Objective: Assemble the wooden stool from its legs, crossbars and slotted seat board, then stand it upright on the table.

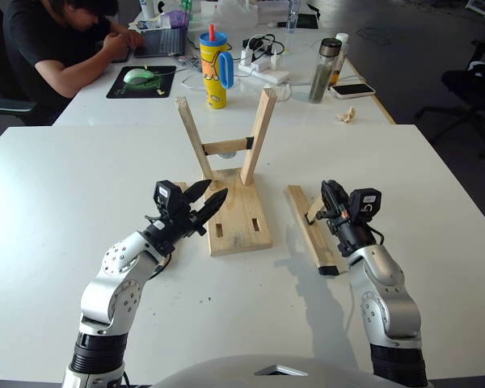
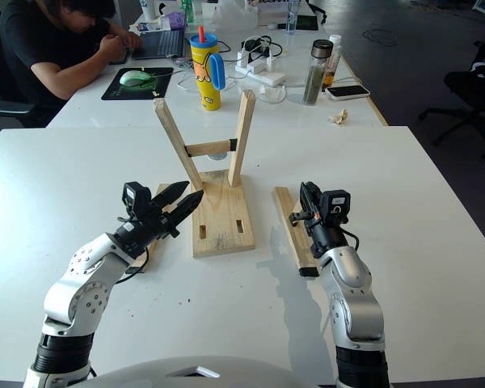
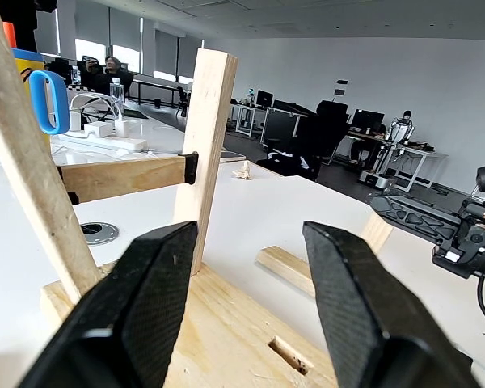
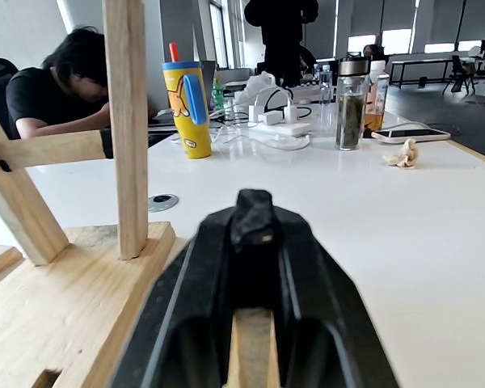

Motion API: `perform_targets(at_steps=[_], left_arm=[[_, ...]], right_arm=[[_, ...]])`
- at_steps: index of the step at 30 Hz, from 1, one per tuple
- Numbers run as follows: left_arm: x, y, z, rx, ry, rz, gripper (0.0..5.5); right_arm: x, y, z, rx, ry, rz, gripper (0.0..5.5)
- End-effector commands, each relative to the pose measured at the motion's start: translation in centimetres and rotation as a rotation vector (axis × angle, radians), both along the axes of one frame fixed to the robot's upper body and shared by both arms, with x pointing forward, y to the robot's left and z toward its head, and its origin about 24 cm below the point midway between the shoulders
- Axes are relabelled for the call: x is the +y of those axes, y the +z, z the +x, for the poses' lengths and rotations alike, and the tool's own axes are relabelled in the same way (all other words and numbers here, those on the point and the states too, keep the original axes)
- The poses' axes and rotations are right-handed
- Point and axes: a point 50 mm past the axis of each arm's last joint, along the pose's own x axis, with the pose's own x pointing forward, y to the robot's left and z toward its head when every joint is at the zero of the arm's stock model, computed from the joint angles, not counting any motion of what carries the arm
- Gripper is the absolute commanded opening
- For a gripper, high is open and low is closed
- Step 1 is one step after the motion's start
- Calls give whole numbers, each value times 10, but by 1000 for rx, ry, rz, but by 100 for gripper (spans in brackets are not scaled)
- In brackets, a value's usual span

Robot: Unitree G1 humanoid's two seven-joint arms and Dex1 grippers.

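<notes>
The white bench (image 1: 65, 202) carries the half-built stool at its middle. The pale slotted wooden seat board (image 1: 241, 212) lies flat, its long axis running from the robot toward the far edge. A pair of upright wooden legs (image 1: 257, 137), joined by a short wooden crossbar (image 1: 225, 147), stands in the far end of the board. The two empty slots (image 1: 259, 223) are at its near end. The loose wooden leg strip (image 1: 307, 230) lies flat just beside the board's right edge. Its long axis is roughly parallel to the board, with the near end angled slightly outward. The right gripper (image 1: 329, 191) hovers above this strip, its fingers drawn narrow, so the right arm is the nearer one for the coming move. That move probably calls for lifting the strip, turning it upright and carrying it left to the near slots. The left gripper (image 1: 218, 187) hovers over the board's left edge, partly open and holding nothing, well placed to steady the board.
</notes>
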Motion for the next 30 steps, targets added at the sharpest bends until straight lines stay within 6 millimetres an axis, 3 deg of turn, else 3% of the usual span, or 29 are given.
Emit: perform_targets(at_steps=[1, 9, 21, 27, 30], left_arm=[[0, 0, -1, 2, -6, 16, 241], [1, -2, 0, 7, 1, 16, 241], [-2, -2, 1, 0, -2, 12, 241], [-3, -3, 1, 2, -6, 11, 241], [-2, -3, 2, 0, -3, 10, 241]], right_arm=[[-6, -36, -18, 143, -7, -24, 42], [5, -26, -4, 115, 41, -66, 42], [4, -24, 10, 125, 44, -91, 42], [1, -8, 25, 87, 46, -94, 42], [-2, 7, 31, 41, 29, -75, 104]])
